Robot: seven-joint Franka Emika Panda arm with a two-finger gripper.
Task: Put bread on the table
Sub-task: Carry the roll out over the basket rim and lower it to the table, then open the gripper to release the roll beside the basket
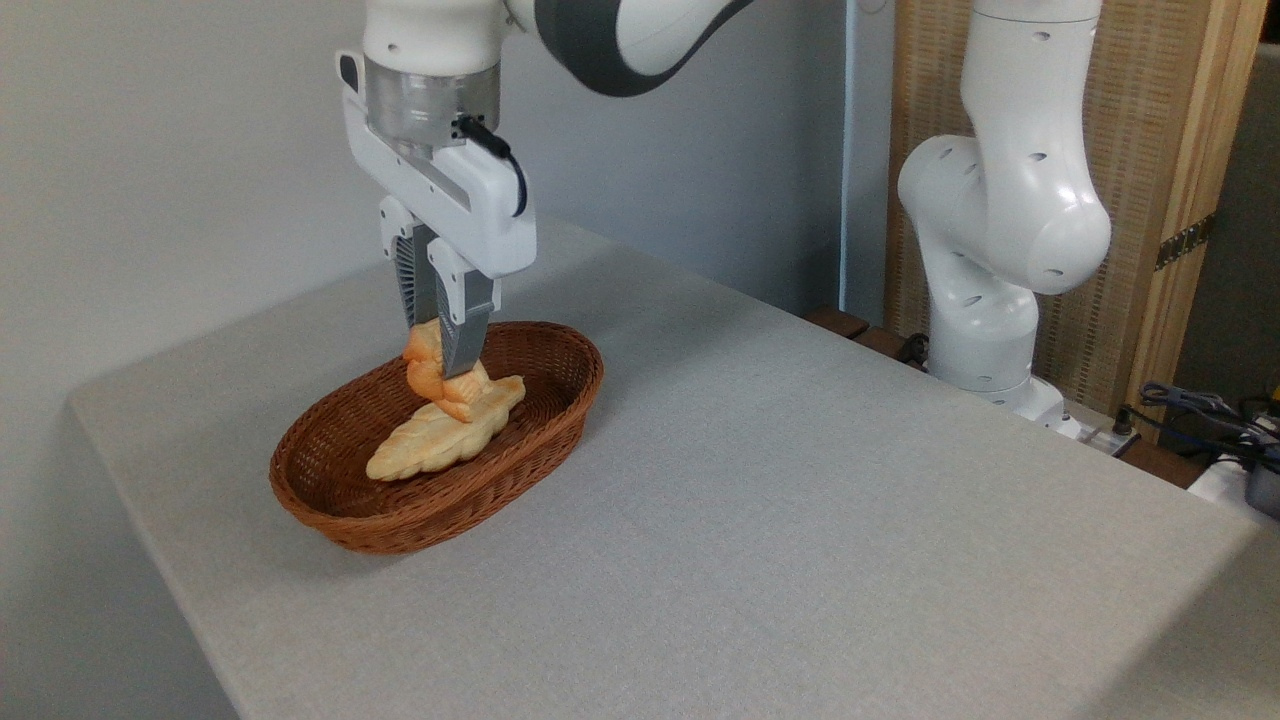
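The Panda arm (1000, 200) rises from its white base at the far right edge of the desk (800, 520), its upper links arching out of view and coming back down over the wicker basket (440, 520); the wrist points straight down, with a black cable looped at its side; the gripper (440, 350) hangs vertically into the basket's far half, its ribbed grey fingers (462, 335) close together; the jaws are clamped on the bread (426, 368), a small golden-orange bun with lobed edges, gripped on edge and tilted; the bun sits inside the basket, its lower edge touching or just above the braided loaf (440, 440), I cannot tell which; the loaf is pale, leaf-shaped and plaited, lying lengthwise along the basket's floor, below and in front of the jaws; the basket is brown, oval, tightly woven, with a thick rolled rim, standing on the left part of the desk; the desk is light grey with a fine fabric-like grain and a rounded corner left of the basket; behind the basket, to the right, stands a woven screen (1150, 150) in a pale wooden frame.
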